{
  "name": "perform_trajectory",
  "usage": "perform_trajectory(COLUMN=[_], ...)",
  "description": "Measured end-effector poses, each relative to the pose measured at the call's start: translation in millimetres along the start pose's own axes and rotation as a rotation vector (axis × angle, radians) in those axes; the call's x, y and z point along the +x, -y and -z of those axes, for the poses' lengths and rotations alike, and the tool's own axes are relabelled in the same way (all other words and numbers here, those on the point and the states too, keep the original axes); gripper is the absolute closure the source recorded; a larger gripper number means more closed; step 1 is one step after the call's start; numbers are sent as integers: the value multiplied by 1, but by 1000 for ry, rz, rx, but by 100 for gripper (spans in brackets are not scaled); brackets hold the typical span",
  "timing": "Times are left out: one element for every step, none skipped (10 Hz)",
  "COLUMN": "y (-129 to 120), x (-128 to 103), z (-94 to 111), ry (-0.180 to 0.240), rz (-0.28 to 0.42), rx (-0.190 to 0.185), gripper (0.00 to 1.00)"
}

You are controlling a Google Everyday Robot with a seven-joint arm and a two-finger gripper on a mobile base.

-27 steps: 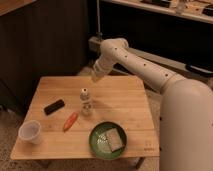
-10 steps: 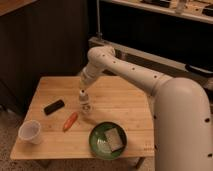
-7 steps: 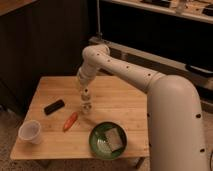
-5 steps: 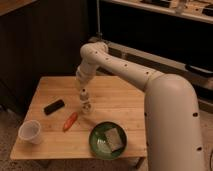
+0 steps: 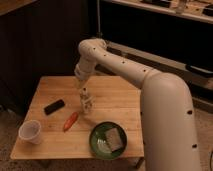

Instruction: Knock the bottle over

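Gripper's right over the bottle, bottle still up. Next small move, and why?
Probably a short sideways sweep at cap height. The bottle stands upright mid-table, and the gripper sits right at its top, so a push up high should tip it. I'd sweep toward the bare far side of the table, away from the carrot and green bowl.

- Your gripper [image 5: 83, 90] hangs right above the bottle [image 5: 87, 102], which stands upright mid-table [image 5: 115, 102].
- Cup [image 5: 30, 132], orange carrot [image 5: 70, 120] and green bowl [image 5: 96, 140] sit nearer the front edge.
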Motion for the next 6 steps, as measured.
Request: perform_trajectory(y=[-2,-6,-11,-12,-12,-10], x=[-3,-9,-15,-17,-18,-18], z=[1,8,12,16,16,15], ry=[1,3,9,11,14,19], rz=[-6,-5,-4,-2,-1,2], rx=[2,4,6,8,10,13], gripper=[100,100,100,100,100,100])
